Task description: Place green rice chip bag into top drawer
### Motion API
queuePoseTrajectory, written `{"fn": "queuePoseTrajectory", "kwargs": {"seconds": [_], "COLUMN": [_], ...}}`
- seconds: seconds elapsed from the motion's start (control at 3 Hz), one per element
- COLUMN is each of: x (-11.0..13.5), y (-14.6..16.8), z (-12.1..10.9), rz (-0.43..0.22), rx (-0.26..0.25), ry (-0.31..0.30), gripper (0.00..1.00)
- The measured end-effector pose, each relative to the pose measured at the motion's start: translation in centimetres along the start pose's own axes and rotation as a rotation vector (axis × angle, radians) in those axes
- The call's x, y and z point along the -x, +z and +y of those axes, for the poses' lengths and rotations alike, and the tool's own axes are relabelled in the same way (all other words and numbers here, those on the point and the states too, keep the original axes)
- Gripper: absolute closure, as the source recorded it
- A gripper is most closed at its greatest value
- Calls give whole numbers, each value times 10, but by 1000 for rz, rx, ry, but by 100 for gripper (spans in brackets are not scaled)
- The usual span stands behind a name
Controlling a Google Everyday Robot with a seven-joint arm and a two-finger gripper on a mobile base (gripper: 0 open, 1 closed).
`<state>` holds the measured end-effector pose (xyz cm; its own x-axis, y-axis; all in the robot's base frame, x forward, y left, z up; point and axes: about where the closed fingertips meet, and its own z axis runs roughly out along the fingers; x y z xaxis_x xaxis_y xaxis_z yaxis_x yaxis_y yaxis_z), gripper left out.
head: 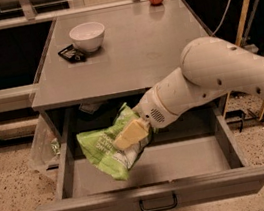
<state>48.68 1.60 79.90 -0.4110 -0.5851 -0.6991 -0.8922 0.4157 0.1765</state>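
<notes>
Green rice chip bag (99,151): crinkly, puffy film, judged light, soft and crushable; hangs over the left half of the open top drawer (182,162). Gripper (129,134): above the drawer, pinched onto the bag's upper right edge, a sounder hold than the puffed middle.

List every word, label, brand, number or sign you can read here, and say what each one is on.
No text here can be read.
green rice chip bag, clamped in the gripper above the open top drawer: it carries pale print, too blurred to read.
Small black object beside the white bowl on the cabinet top: no lettering can be made out.
</notes>
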Motion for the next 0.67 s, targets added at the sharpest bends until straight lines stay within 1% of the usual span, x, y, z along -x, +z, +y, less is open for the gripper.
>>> {"fn": "queuePoseTrajectory", "kwargs": {"seconds": [0.33, 0.67], "x": [-19, -36], "y": [32, 67], "z": [-3, -22], "rz": [70, 151], "rx": [-50, -158], "ry": [62, 69], "gripper": [100, 100]}}
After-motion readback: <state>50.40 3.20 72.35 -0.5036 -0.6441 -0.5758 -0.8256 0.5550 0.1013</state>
